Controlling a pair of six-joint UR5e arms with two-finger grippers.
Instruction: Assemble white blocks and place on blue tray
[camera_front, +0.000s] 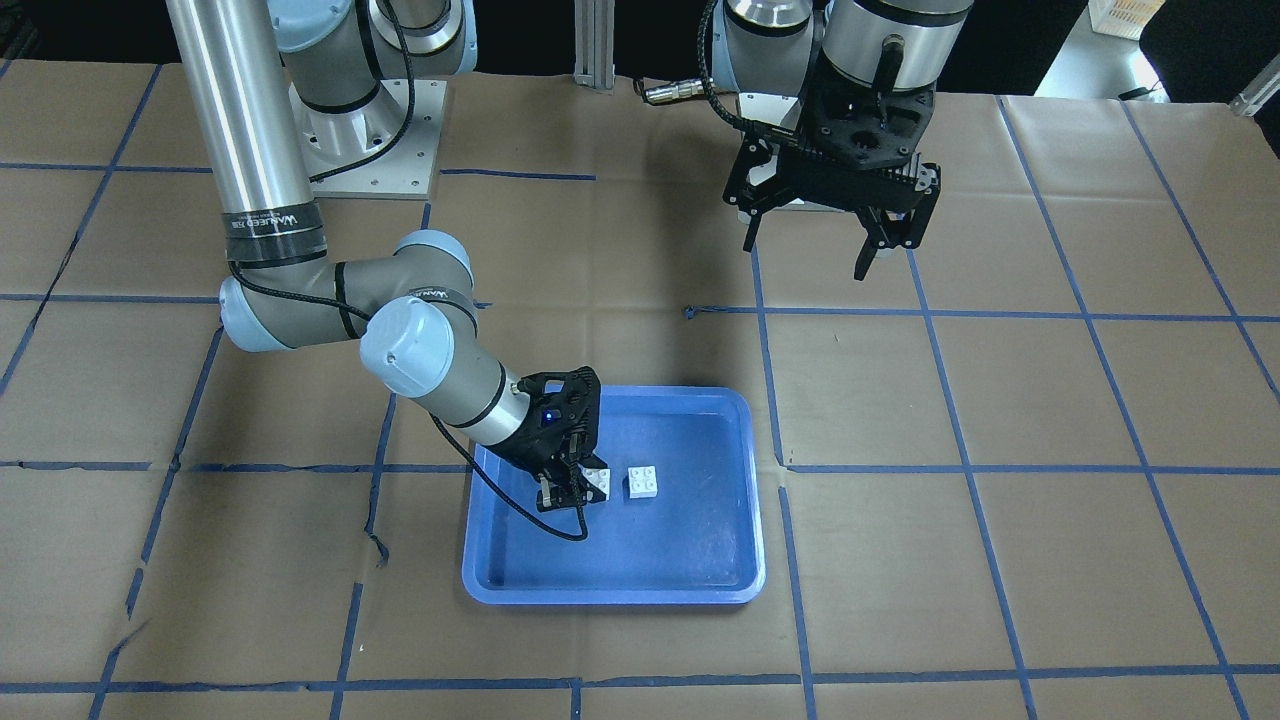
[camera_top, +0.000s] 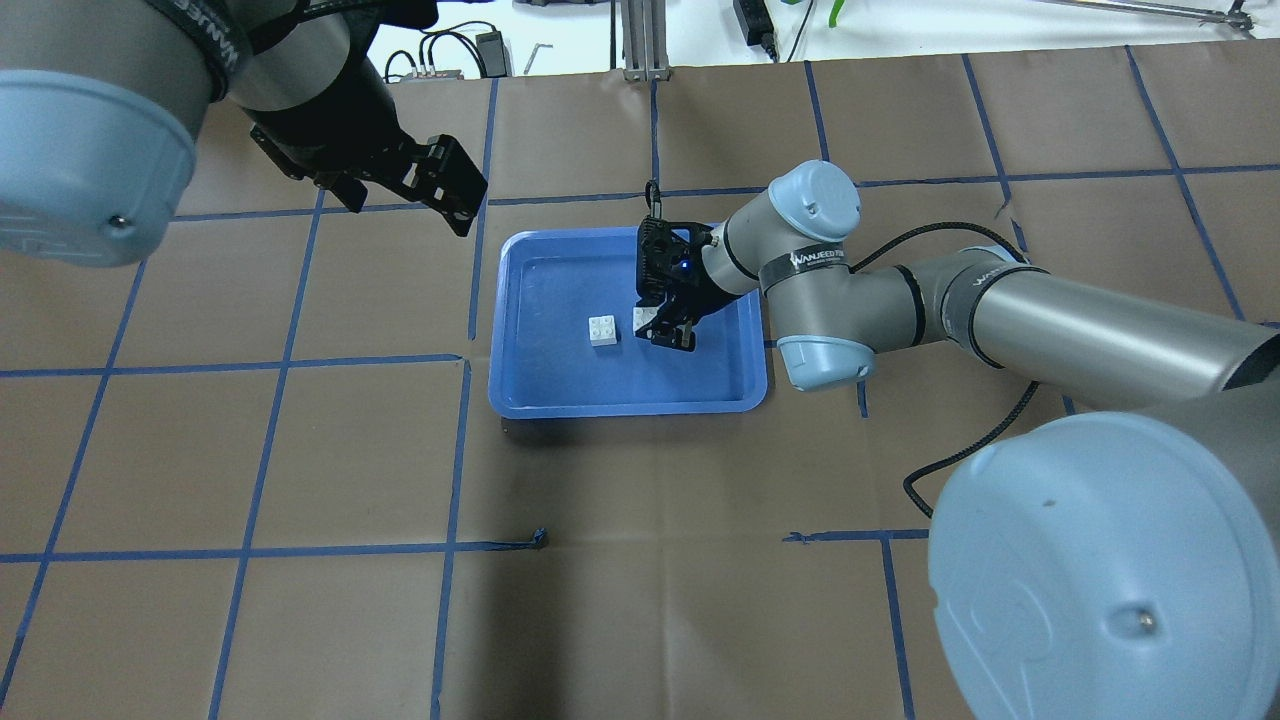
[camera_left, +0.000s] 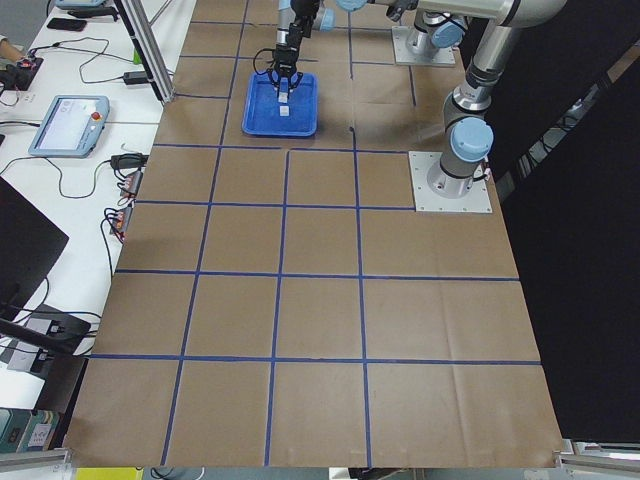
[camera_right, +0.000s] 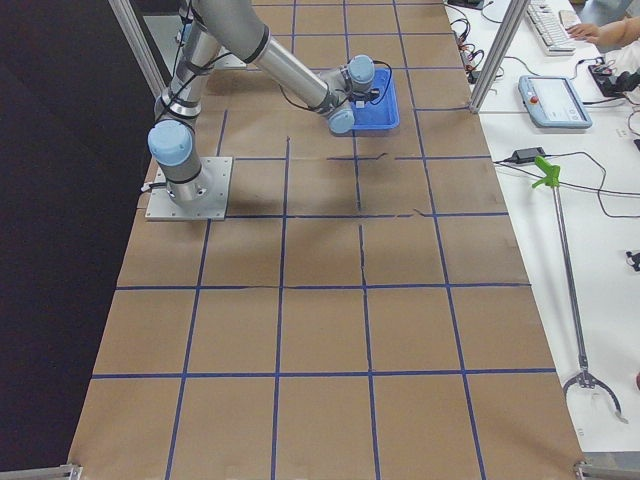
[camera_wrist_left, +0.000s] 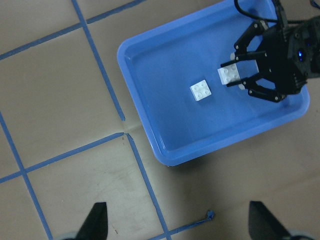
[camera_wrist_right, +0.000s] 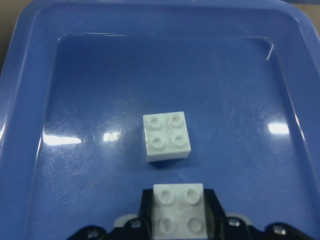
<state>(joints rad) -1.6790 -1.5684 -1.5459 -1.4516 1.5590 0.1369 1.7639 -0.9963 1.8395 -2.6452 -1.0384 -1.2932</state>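
Found a blue tray (camera_front: 740, 585) lying flat on the paper-covered table (camera_front: 1000, 400), near its middle. Noted two white blocks inside the tray, near the tray's middle, close together but not touching and not joined. Found the free block (camera_front: 642, 481) resting studs-up on the tray floor, in plain sight. Found the gripped block (camera_wrist_right: 177, 212) just to its right in the overhead view, studs-up, pinched on two opposite sides by the right gripper (camera_front: 568, 490). Could not tell whether this block rests on the tray floor or is raised off it. Partly hidden by the black fingers in the front-facing and overhead views; lower edge cut off in the right wrist view. Noted the left gripper (camera_front: 805, 258) well apart from the tray, above bare paper, jaws spread wide with nothing between them. Could not make out the blocks' details in either side view: too small from the left, hidden behind the arm from the right.
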